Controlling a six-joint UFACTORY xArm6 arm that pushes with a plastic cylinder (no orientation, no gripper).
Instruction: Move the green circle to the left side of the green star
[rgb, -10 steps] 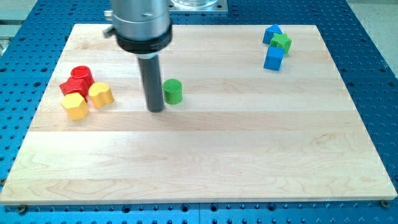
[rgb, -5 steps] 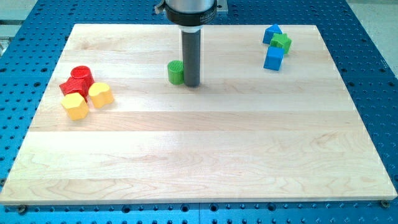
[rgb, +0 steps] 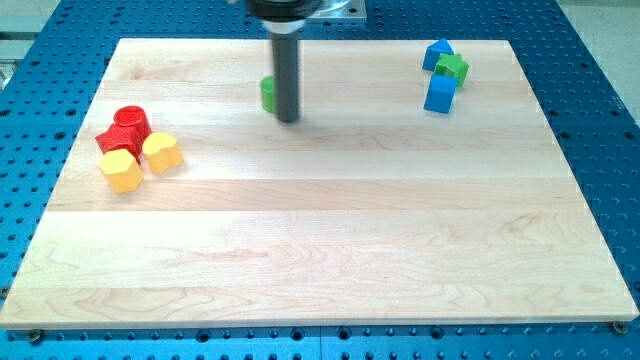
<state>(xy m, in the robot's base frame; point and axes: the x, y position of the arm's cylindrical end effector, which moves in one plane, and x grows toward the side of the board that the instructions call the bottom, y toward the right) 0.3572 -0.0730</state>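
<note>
The green circle stands near the board's top middle, mostly hidden behind my dark rod. My tip rests on the board just right of and slightly below the circle, touching or nearly touching it. The green star sits far to the view's right near the top edge, between two blue blocks.
A blue block lies just above-left of the star and a blue cube just below it. At the view's left are two red blocks, a yellow heart-like block and a yellow block. The wooden board lies on a blue perforated table.
My tip went from the circle's left to its right side, then moved up the view. The green circle shifted up, from about mid-height toward the board's top edge.
</note>
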